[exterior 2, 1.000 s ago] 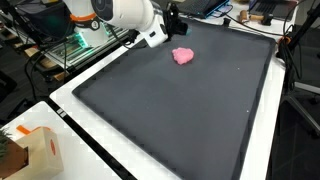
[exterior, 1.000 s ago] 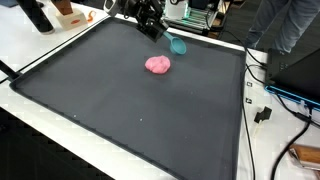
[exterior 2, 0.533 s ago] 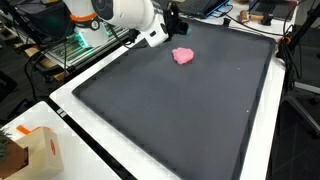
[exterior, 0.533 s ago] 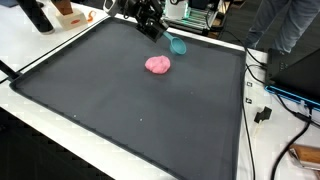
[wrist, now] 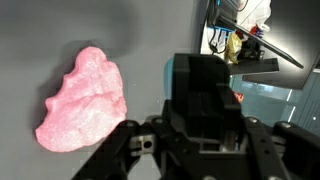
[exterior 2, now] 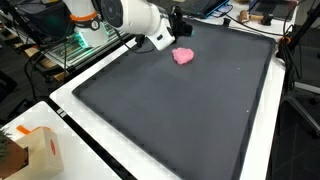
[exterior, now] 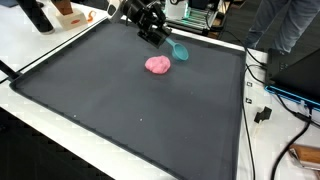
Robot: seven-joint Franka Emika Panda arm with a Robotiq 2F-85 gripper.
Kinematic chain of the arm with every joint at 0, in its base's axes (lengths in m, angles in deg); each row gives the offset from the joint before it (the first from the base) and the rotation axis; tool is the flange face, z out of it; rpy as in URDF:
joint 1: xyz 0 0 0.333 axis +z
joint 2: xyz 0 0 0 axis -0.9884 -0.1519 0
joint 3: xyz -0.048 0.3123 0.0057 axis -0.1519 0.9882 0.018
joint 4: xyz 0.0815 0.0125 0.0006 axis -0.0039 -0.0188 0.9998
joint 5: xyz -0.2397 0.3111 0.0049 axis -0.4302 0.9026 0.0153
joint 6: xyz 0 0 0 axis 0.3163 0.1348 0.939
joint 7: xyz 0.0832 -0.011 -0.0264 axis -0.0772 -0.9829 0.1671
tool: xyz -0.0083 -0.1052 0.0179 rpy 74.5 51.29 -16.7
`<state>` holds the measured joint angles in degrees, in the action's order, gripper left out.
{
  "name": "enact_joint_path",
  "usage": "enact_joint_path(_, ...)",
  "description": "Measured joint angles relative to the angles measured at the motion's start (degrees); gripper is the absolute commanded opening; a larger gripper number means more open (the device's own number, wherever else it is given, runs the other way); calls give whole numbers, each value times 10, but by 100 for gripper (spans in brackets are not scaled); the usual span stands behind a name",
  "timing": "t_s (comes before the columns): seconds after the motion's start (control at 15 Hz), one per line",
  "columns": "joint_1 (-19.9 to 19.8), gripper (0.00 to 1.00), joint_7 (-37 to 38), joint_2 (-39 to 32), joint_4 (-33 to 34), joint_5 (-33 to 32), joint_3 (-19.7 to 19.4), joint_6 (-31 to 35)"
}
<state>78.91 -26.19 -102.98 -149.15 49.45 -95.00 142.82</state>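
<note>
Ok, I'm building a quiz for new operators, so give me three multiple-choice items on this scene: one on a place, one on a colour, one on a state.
1. Where does the crumpled pink lump of soft material lie? A on the white table rim; B on the dark grey flat mat; C in a box.
2. What colour is the small rounded object beside the black gripper? A yellow; B red; C teal.
3. The pink lump is: A lying free; B lifted; C covered.
Answers: B, the mat surrounds it in both exterior views; C, it shows teal in an exterior view; A, it rests on the mat apart from the gripper.
</note>
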Motion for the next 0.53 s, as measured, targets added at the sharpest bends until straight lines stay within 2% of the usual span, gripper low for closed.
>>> enact_joint_path(0.53,-1,25,-87,-27,17,49,7,0)
